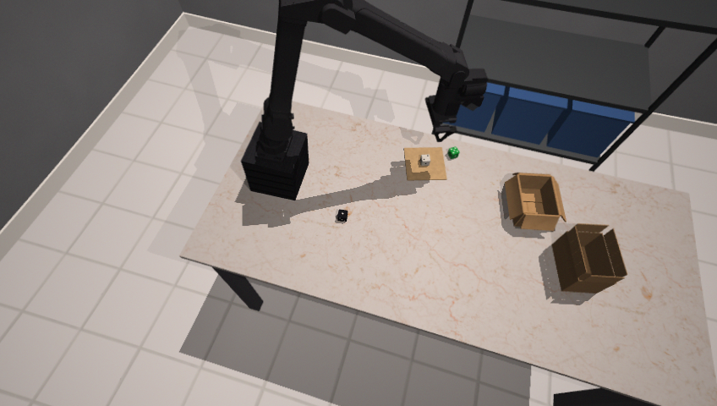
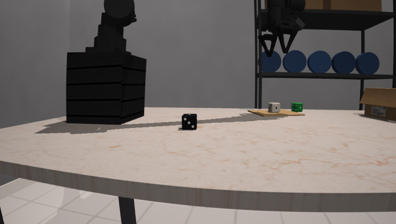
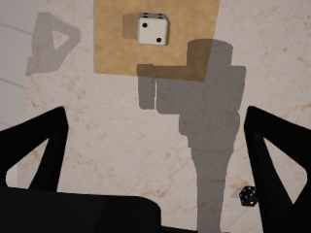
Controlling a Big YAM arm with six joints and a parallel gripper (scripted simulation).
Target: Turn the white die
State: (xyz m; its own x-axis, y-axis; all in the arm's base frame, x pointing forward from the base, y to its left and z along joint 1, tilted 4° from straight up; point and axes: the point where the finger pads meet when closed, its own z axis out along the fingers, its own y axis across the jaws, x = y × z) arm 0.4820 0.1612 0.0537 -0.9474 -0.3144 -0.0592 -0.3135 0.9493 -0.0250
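The white die (image 1: 424,160) sits flat on the tan mat (image 1: 425,167), inside its edges. In the wrist view the die (image 3: 154,29) shows two pips on top. It also shows in the exterior view (image 2: 273,107) on the mat (image 2: 276,112). My gripper (image 2: 278,41) is open and empty, high above the mat; it also shows in the top view (image 1: 442,129). The green die (image 1: 453,152) lies on the table just beside the mat. The black die (image 1: 342,216) lies apart, nearer the arm's base.
Two open cardboard boxes (image 1: 533,200) (image 1: 588,257) stand at the right of the table. A dark shelf with blue bins (image 1: 533,117) stands behind the table. The arm's black base (image 1: 276,163) stands at the table's left.
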